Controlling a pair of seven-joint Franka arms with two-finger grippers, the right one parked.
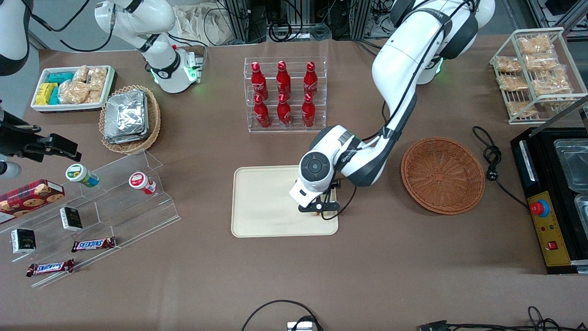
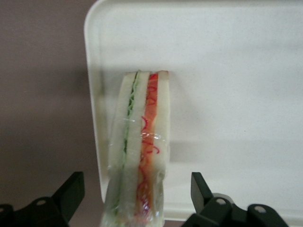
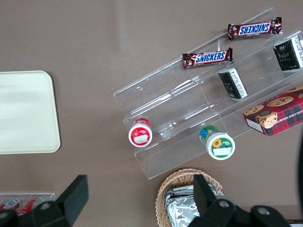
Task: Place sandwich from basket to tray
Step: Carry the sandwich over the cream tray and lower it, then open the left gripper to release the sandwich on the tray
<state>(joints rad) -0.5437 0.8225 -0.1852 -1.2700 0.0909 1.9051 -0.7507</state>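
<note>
The sandwich, a clear-wrapped wedge of white bread with green and red-orange layers, rests on the cream tray along its rim. Its nearer end reaches over the rim. My left gripper is open. Its black fingers stand wide on either side of the sandwich without touching it. In the front view the gripper is low over the tray, at the corner farthest from the camera and toward the working arm's end. The arm hides most of the sandwich there. The orange-brown wicker basket stands empty beside the tray.
A clear rack of red bottles stands farther from the camera than the tray. An acrylic step shelf with snacks lies toward the parked arm's end. A black control box and a cable lie by the basket.
</note>
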